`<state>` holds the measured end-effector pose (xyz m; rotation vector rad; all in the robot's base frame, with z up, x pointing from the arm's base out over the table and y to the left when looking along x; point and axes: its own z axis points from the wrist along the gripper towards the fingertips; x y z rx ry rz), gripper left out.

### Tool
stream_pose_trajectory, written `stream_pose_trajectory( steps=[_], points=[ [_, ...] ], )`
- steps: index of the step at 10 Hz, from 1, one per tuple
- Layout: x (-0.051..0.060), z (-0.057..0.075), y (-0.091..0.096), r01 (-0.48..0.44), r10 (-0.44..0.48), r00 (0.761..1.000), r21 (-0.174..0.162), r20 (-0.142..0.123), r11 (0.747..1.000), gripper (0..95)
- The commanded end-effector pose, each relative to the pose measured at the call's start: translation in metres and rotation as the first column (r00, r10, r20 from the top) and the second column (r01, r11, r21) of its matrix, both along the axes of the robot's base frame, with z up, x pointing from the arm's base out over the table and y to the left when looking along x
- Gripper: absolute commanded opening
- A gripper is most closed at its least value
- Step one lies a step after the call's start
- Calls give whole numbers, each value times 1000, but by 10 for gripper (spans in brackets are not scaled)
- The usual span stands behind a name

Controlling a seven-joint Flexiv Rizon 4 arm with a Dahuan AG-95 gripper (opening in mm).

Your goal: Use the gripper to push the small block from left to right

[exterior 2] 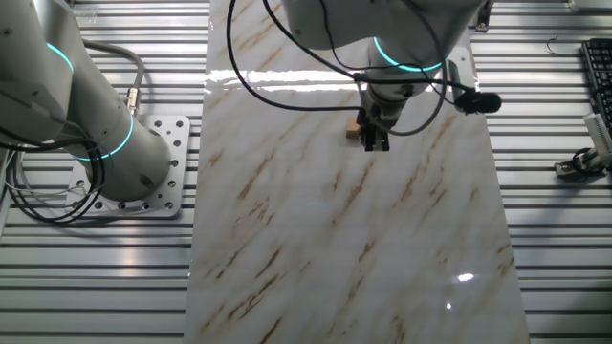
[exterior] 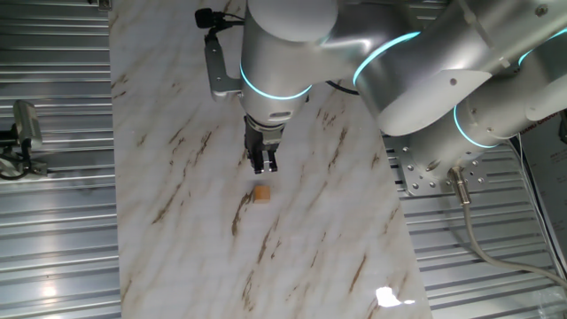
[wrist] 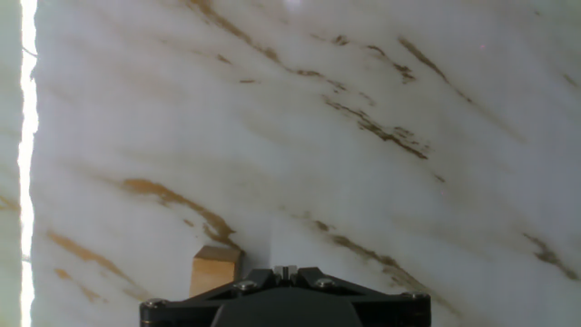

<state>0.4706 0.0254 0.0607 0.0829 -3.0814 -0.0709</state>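
Note:
The small block (exterior: 262,192) is a tiny orange-tan cube on the marble slab (exterior: 177,177). In one fixed view my gripper (exterior: 265,165) hangs just behind it, fingers together and empty. In the other fixed view the block (exterior 2: 354,127) peeks out at the left of my gripper (exterior 2: 374,143), close beside it. In the hand view the block (wrist: 214,269) sits at the lower left, next to the dark gripper body (wrist: 284,271), whose pale fingertips stand pressed together.
The marble slab lies on ribbed metal flooring (exterior: 53,221). The arm's base plate (exterior 2: 158,167) stands left of the slab in the other fixed view. A keyboard edge (exterior 2: 598,76) and a small clamp (exterior 2: 579,162) lie at the right.

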Motion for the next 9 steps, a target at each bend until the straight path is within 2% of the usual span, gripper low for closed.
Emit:
stream_pose_trajectory(
  steps=[1, 3, 9],
  points=[
    [0, -1, 0, 0, 0, 1000, 0, -2, 1000, 0],
    [1, -3, -1, 4, -4, 1000, -1, -11, 1000, 0],
    [2, -22, 2, 17, -17, 1000, 12, -2, 1000, 0]
  ],
)
